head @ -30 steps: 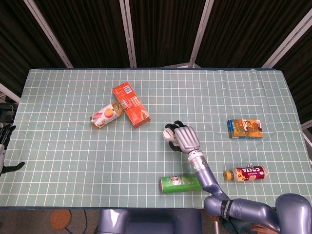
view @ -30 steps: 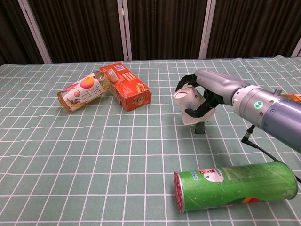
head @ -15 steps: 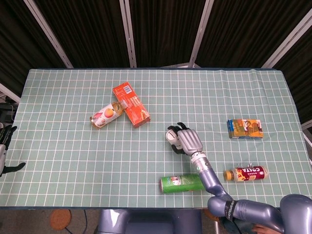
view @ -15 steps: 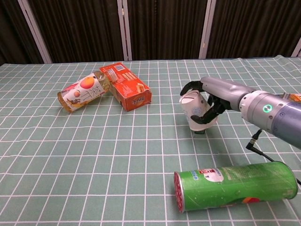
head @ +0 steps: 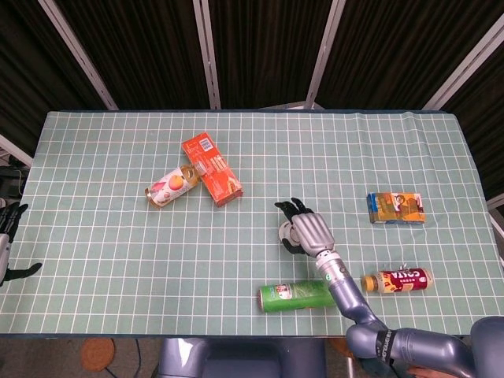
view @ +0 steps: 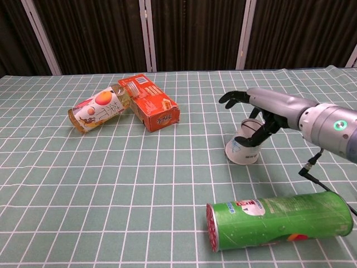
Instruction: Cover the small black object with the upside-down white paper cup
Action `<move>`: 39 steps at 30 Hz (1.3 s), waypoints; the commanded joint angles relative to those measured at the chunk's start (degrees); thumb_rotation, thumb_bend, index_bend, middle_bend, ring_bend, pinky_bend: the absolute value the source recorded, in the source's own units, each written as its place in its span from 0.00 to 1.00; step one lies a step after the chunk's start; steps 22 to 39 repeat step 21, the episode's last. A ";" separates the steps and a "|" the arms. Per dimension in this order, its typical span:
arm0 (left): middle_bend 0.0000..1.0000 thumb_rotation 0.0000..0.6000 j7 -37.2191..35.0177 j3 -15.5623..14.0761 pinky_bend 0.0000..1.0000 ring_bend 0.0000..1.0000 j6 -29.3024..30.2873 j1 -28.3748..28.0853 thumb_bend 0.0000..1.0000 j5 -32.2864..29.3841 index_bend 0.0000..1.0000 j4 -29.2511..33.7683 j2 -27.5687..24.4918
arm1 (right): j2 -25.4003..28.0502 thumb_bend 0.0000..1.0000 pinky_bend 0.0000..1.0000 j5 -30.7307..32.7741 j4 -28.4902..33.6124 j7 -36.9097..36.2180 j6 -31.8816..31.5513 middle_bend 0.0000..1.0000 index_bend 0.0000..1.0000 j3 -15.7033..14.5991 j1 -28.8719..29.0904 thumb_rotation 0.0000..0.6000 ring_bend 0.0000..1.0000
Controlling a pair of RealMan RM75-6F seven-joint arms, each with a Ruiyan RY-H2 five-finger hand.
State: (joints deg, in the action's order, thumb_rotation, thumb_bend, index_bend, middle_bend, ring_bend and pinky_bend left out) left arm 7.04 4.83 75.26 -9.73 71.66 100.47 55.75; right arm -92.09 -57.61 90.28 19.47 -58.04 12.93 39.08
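The white paper cup [view: 242, 149] stands upside-down on the green checked cloth, right of centre. The small black object is not visible in either view. My right hand [view: 262, 111] hovers just above and to the right of the cup with its fingers spread. Its thumb lies close against the cup's side, and I cannot tell whether they touch. In the head view the right hand [head: 309, 232] covers most of the cup [head: 284, 234]. My left hand [head: 8, 240] shows only at the far left edge, off the table, fingers apart and holding nothing.
A green snack can [view: 279, 220] lies on its side near the front edge, close below the cup. An orange box [view: 149, 103] and a juice bottle [view: 99, 110] lie at the back left. A Costa bottle [head: 398, 279] and a small carton [head: 396, 208] lie to the right.
The right hand carried the tilted cup down and to the right, set it mouth-down over the black object, then spread its fingers off it. The black object is now hidden.
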 commanded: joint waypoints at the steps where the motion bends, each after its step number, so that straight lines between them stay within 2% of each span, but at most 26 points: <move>1: 0.00 1.00 -0.19 -0.01 0.00 0.00 0.20 0.09 0.00 0.20 0.00 0.06 -0.08 | 2.93 0.30 0.22 -3.01 2.82 -0.96 -1.78 0.09 0.10 -0.81 -1.34 1.00 0.00; 5: 0.00 1.00 -0.01 -0.17 0.00 0.00 1.54 0.51 0.00 1.43 0.00 0.38 -0.15 | 9.05 0.29 0.17 -11.30 5.59 -2.68 -6.25 0.09 0.10 -3.12 -4.21 1.00 0.00; 9: 0.00 1.00 0.21 -0.45 0.00 0.00 2.59 0.91 0.00 2.58 0.00 0.72 -0.11 | 13.63 0.23 0.10 -17.81 5.30 -4.46 -10.91 0.09 0.10 -5.05 -7.02 1.00 0.00; 11: 0.00 1.00 0.43 -0.58 0.00 0.00 3.08 1.07 0.00 3.13 0.00 0.83 -0.02 | 15.48 0.14 0.03 -19.99 4.86 -5.30 -13.00 0.06 0.08 -5.82 -8.40 1.00 0.00; 14: 0.00 1.00 1.04 -0.76 0.00 0.00 4.08 1.37 0.00 4.07 0.00 0.79 0.24 | 18.45 0.01 0.00 -21.82 4.06 -5.09 -15.39 0.00 0.02 -7.12 -10.49 1.00 0.00; 17: 0.00 1.00 2.35 -0.81 0.00 0.00 6.08 1.90 0.00 5.29 0.00 0.35 0.93 | 21.75 0.00 0.00 -23.47 3.19 -2.98 -18.07 0.00 0.00 -8.89 -12.99 1.00 0.00; 21: 0.00 1.00 2.90 -1.08 0.00 0.00 8.46 2.70 0.00 7.22 0.00 -0.11 1.83 | 24.02 0.00 0.00 -25.13 3.40 -4.05 -21.88 0.00 0.00 -10.47 -16.43 1.00 0.00; 39: 0.00 1.00 2.90 -1.08 0.00 0.00 8.46 2.70 0.00 7.22 0.00 -0.11 1.83 | 24.02 0.00 0.00 -25.13 3.40 -4.05 -21.88 0.00 0.00 -10.47 -16.43 1.00 0.00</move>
